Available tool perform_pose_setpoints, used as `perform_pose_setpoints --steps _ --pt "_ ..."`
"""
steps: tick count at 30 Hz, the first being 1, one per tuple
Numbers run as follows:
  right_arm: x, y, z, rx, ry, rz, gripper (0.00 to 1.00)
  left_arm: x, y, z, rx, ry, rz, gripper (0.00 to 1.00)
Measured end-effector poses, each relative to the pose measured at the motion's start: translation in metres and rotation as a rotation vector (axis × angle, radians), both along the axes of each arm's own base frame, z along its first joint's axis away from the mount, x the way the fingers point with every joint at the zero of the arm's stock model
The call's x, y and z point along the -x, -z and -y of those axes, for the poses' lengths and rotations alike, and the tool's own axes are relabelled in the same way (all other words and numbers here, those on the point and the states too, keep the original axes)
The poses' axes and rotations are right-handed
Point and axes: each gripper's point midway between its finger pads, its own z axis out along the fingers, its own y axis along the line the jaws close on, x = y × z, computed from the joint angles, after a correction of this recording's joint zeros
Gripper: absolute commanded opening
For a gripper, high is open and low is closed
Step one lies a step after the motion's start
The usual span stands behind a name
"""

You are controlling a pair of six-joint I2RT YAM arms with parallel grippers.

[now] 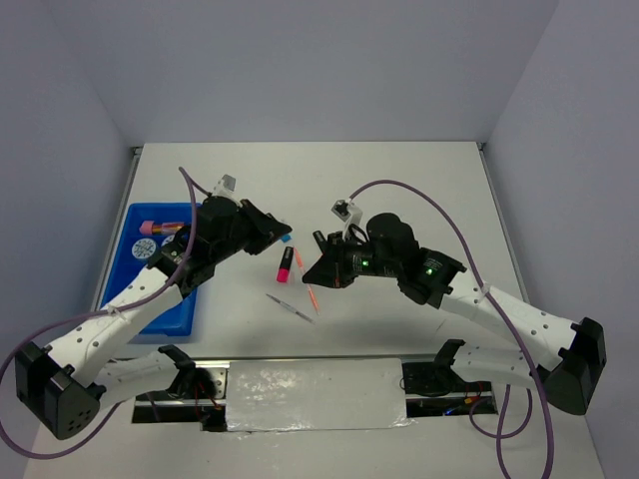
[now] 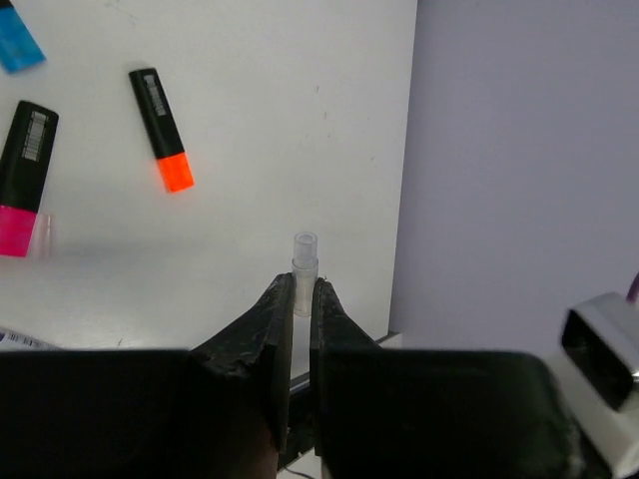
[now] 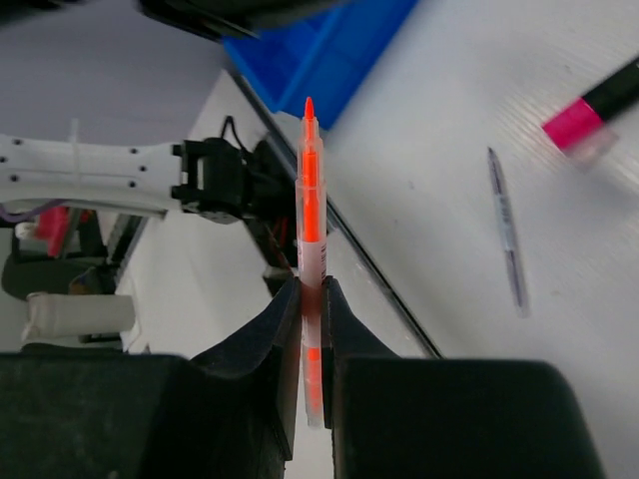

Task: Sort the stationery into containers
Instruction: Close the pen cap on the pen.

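Left wrist view: the left gripper (image 2: pixel 302 296) has its jaws pinching a small clear cap (image 2: pixel 305 251). The right gripper (image 3: pixel 311 296) has its jaws pinching an orange pen (image 3: pixel 311 190) mid-table. A thin pen (image 1: pixel 291 309) lies just near the pink highlighter (image 1: pixel 286 264). The tray (image 1: pixel 178 311) sits far left.

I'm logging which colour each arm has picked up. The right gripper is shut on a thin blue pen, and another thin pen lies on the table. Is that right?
Not quite. The right gripper is shut on a thin orange pen, not a blue one; the right wrist view shows it. The other thin pen does lie on the table.
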Motion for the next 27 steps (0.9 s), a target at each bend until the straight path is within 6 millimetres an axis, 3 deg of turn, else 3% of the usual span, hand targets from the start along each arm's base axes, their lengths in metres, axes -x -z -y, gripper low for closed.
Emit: perform_pose_setpoints --steps 3,8,12,21,27 --pt "0.001 -0.014 -0.007 -0.059 -0.024 0.015 0.00 0.005 0.010 0.003 0.009 0.029 -0.010 0.00" --pt "0.002 -0.023 -0.011 -0.096 -0.040 0.031 0.00 0.007 -0.009 0.009 0.056 0.062 0.045 0.00" --pt "0.002 -0.021 -0.011 -0.093 -0.044 0.026 0.00 0.009 -0.021 0.011 0.085 0.078 0.079 0.00" --pt "-0.004 -0.015 -0.009 -0.072 -0.004 0.020 0.00 0.013 -0.027 0.012 0.097 0.099 0.092 0.00" --pt "-0.014 0.000 -0.005 -0.024 0.048 -0.012 0.00 0.017 -0.036 0.011 0.114 0.109 0.116 0.00"
